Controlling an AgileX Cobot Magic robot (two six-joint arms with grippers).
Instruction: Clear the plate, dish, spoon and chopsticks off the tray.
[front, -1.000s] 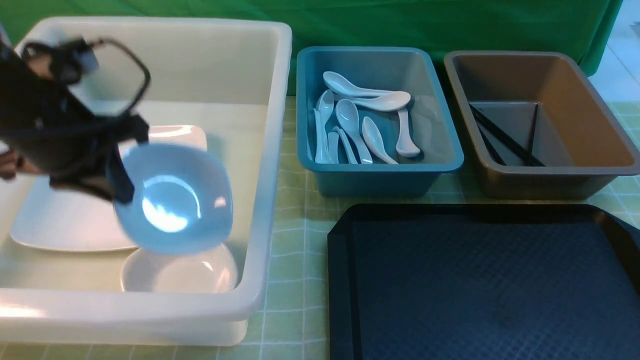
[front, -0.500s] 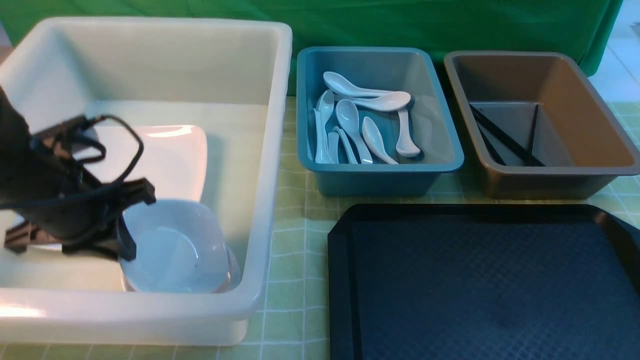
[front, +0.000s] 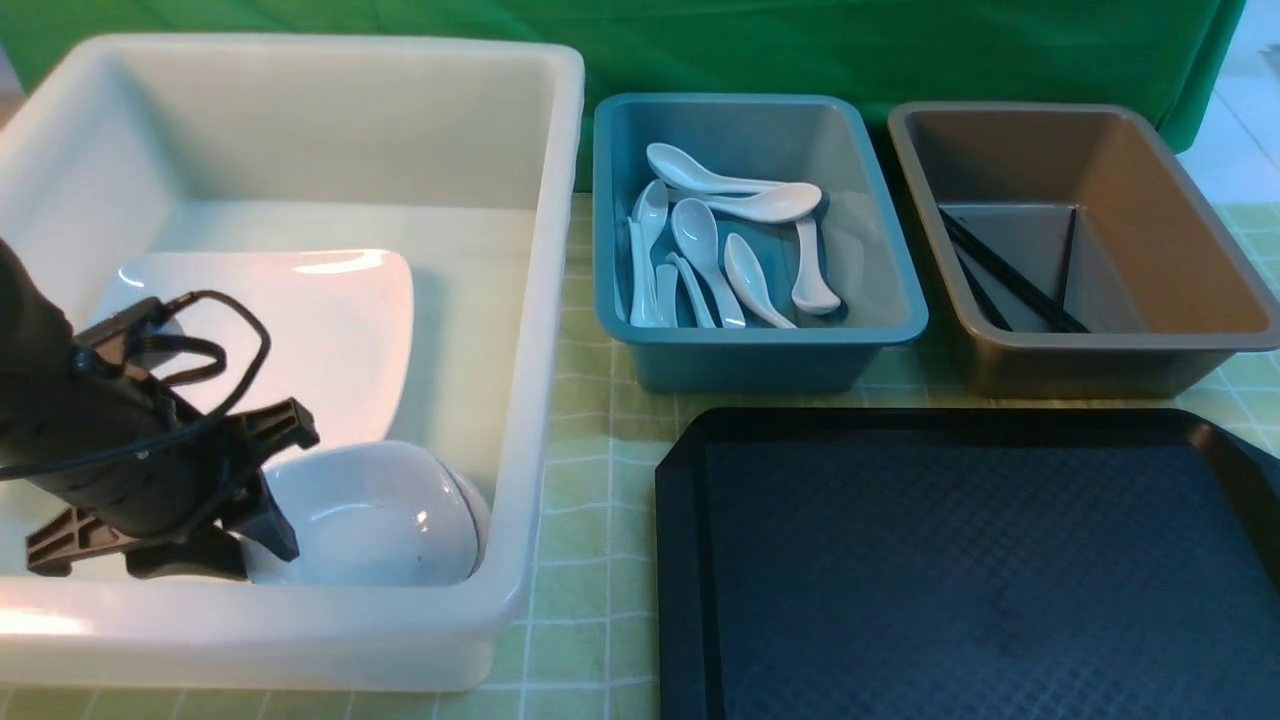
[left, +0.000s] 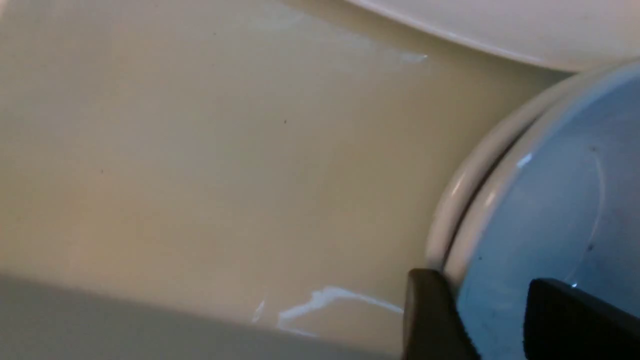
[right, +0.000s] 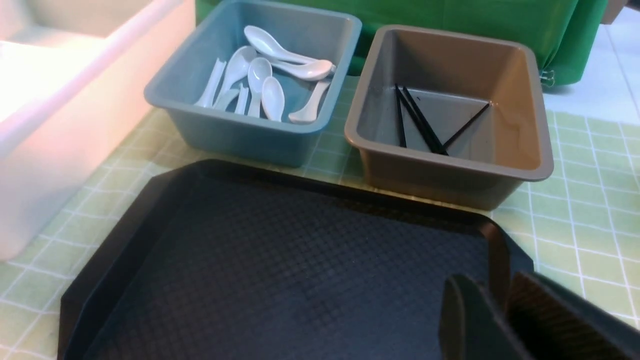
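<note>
So the dish (front: 385, 515) I'm dealing with sits in the near right corner of the big white bin (front: 545, 300), nested on top of another small white dish (left: 457, 192); in my left wrist view you can see the second rim peeking out just under the first. My left gripper (front: 265, 480) is down inside the bin right at the dish's edge, and in the wrist view the two dark fingers (left: 430, 315) straddle the rim, one outside and one over the bowl. There's a visible gap between them, wider than the rim, so I'd call the jaws loosened rather than pinching. Whether a pad touches the rim I can't tell.

The big square plate (front: 330, 330) lies flat on the bin floor just behind the dishes, partly hidden by my left arm.

Further out, the spoons (front: 715, 245) are piled in the blue bin (front: 900, 300) next door, and I can't say which is mine since they all look alike. The chopsticks (front: 1005, 275) lie crossed in the brown bin (front: 1230, 290) to the right of that.

The black tray (front: 680, 560) is nearer to me, in front of those two bins, on the green checked tablecloth (front: 580, 420).

My right gripper (right: 502, 320) hangs over the tray's near right corner with nothing in it. Its fingers stand close with only a narrow slit between them, so not wide open, but whether it's fully clenched I can't tell.
</note>
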